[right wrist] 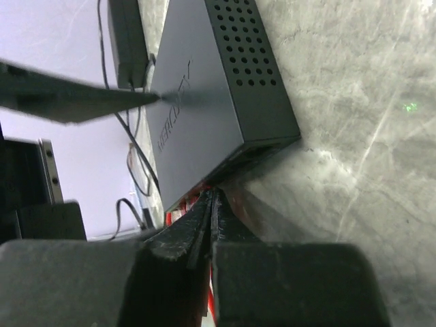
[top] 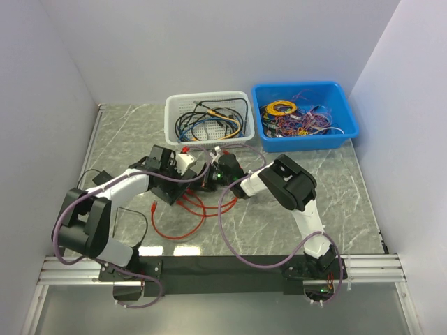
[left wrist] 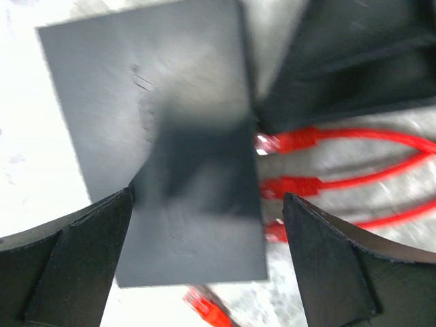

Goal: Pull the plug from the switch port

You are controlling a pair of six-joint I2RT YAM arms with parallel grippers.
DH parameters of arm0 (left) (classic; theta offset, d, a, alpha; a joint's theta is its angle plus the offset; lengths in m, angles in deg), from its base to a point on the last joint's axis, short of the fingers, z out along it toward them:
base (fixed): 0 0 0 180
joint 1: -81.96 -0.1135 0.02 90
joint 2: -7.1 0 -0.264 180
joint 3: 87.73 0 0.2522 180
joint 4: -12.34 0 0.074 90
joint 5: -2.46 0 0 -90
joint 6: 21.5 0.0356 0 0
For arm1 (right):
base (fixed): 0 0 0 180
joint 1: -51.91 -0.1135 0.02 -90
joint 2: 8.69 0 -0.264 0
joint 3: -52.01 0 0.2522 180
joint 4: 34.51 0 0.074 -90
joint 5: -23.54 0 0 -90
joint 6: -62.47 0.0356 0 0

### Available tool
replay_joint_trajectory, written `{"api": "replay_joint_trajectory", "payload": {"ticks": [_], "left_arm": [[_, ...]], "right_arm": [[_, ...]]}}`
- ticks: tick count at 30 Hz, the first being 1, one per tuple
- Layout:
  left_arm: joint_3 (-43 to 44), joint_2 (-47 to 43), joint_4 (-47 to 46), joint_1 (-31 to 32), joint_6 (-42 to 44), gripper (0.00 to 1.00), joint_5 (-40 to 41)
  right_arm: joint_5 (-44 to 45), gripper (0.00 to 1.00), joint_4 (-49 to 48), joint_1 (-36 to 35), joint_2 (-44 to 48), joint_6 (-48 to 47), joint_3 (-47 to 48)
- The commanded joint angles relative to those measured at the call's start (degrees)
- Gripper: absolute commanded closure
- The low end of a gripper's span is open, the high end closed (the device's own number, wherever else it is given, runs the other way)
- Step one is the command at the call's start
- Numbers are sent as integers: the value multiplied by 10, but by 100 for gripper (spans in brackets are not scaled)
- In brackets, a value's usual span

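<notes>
The switch [left wrist: 170,116] is a flat matte-black box lying between both grippers [top: 204,183]. In the left wrist view several red plugs [left wrist: 286,185] sit in the ports on its right edge, and their red cables [top: 183,213] loop toward the near side. My left gripper [left wrist: 208,197] is open over the switch with one finger above its top and the other just past its port edge; it also shows in the top view [top: 180,176]. My right gripper [right wrist: 211,194] is shut, its tips against the port edge of the switch [right wrist: 204,88], with red showing just behind them. I cannot tell whether anything is pinched.
A loose red plug [left wrist: 204,306] lies by the switch's near corner. A white mesh basket [top: 208,118] of cables and a blue bin [top: 304,115] of wires stand at the back. White walls close in both sides.
</notes>
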Motion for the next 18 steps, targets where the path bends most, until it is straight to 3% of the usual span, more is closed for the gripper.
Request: {"api": "replay_joint_trajectory", "payload": {"ticks": [1, 11, 13, 16, 18], "left_arm": [[-13, 32, -5, -3, -9, 2, 30], [-16, 44, 8, -10, -9, 3, -15], [-16, 37, 16, -10, -7, 4, -18], [-21, 11, 38, -11, 2, 3, -25], [-20, -13, 65, -12, 6, 2, -37]], "right_arm": [[-8, 100, 33, -4, 27, -34, -23], [-12, 99, 30, 1, 55, -58, -63], [-9, 81, 22, 3, 56, -52, -57], [5, 66, 50, 6, 49, -60, -38], [0, 61, 47, 3, 38, -52, -34]]}}
